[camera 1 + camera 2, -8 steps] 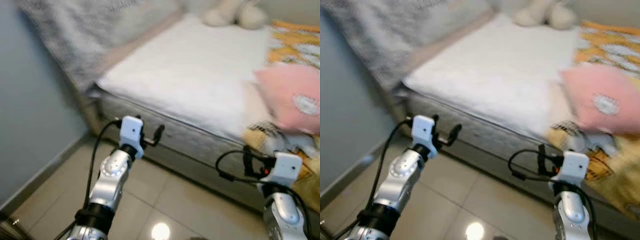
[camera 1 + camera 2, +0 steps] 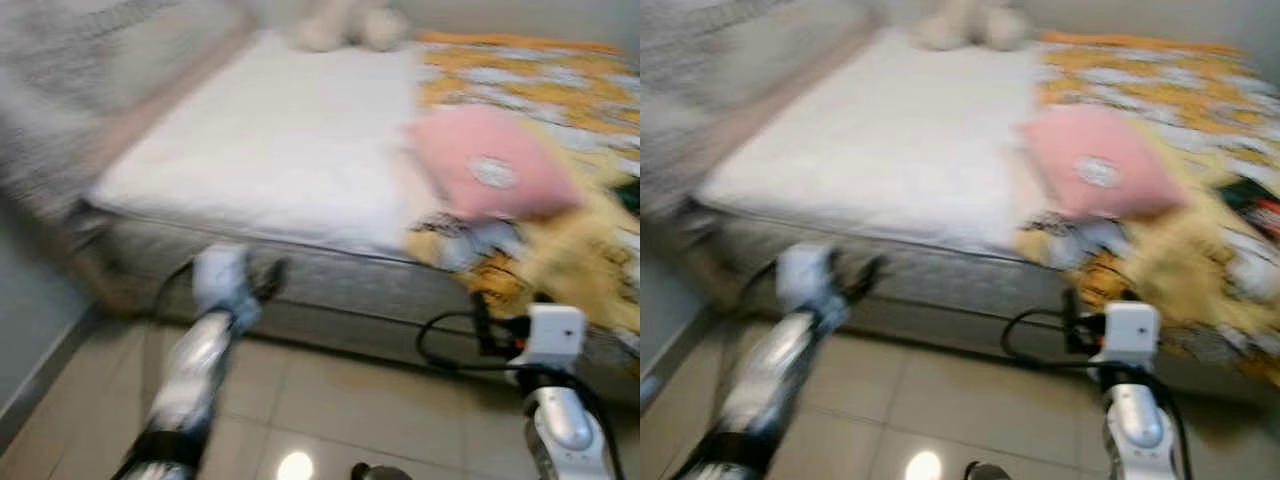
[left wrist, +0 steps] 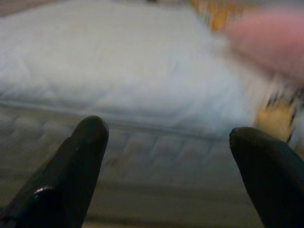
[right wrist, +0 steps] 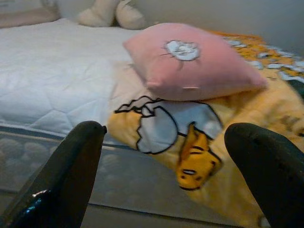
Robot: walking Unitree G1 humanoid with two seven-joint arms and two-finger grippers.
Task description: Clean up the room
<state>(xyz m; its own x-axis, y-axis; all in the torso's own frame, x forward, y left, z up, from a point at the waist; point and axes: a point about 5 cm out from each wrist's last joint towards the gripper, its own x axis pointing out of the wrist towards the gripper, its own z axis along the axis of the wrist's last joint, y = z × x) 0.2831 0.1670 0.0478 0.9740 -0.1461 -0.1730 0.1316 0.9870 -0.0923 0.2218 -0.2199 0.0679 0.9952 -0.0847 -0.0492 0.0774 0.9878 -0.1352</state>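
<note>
A bed with a bare white mattress (image 2: 260, 150) stands before me. On its right part lies a pink pillow (image 2: 490, 165) on a crumpled yellow cartoon blanket (image 4: 199, 142) that hangs over the bed's edge. A cream plush toy (image 4: 111, 13) sits at the far end. My left gripper (image 3: 168, 137) is open and held in front of the mattress side, holding nothing. My right gripper (image 4: 164, 130) is open too, facing the hanging blanket and pillow, apart from them.
Beige floor tiles (image 2: 350, 400) run along the bed's grey side. A grey fuzzy cover (image 2: 60, 100) lies at the far left, with a wall below it. A dark object with red on it (image 2: 1252, 205) rests on the blanket at the right edge.
The camera has swung right, so the whole scene has slid left and the pillow sits nearer the middle. The left arm is blurred. Both grippers still hold nothing.
</note>
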